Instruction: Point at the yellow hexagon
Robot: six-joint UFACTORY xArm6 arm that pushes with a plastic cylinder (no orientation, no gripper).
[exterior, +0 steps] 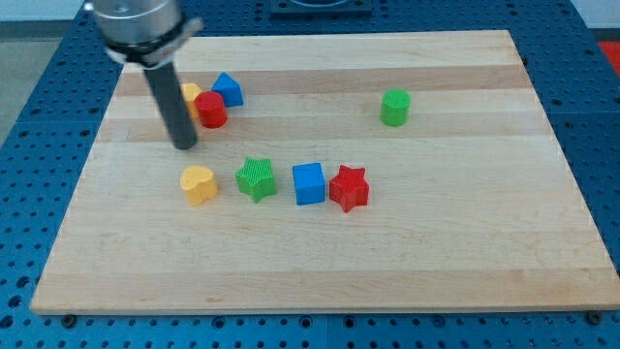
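Blocks lay on the wooden worktop (436, 223). We saw the yellow hexagon (190, 94) near the view's upper left, partly hidden behind our rod, touching a red cylinder (211, 111) beside a blue block (228, 89). Our tip (186, 146) stood just below the hexagon. We had no fingers to release or clench. Lower lay a yellow heart (199, 184), green star (257, 179), blue cube (309, 183) and red star (349, 188); a green cylinder (395, 107) stood well apart.

Our body shows only at the view's top left: a broad cylindrical housing (142, 24) in silvery grey metal, its lower edge ringed by a darker band. From its underside runs our straight rod (171, 102), round, smooth, and dark grey to black, with a faint sheen down one side. My tip (185, 147) looks blunt and flat-ended, though the frame is too coarse for certainty.
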